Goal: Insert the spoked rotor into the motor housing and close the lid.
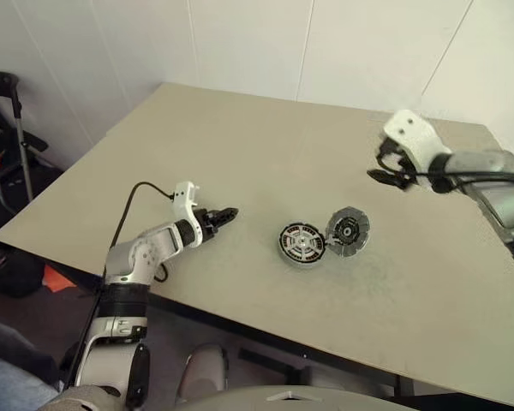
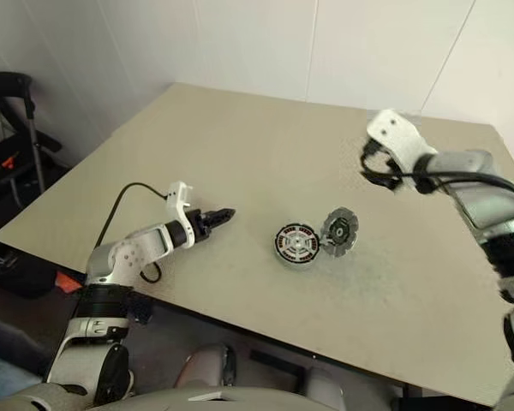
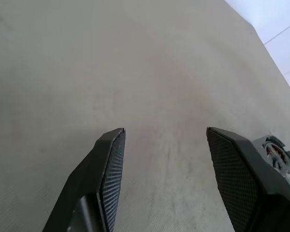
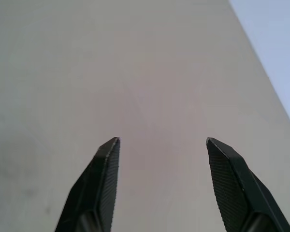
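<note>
desk [image 1: 240,145]: beige, matte, set at an angle, one corner near the wall | wall [image 1: 240,43]: white panels with thin seams, beyond the desk | floor [image 1: 34,300]: dark, past the desk's left edge | black folding frame [image 1: 13,128]: stands by the wall, orange part on it | light: even, soft

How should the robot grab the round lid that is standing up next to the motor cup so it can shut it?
Probably by the lid's free upper rim, the edge farthest from the motor housing. It stands tilted open, joined to the housing at its lower edge, so that rim is the exposed part. The right gripper, open, could come from above on its own side.
</note>
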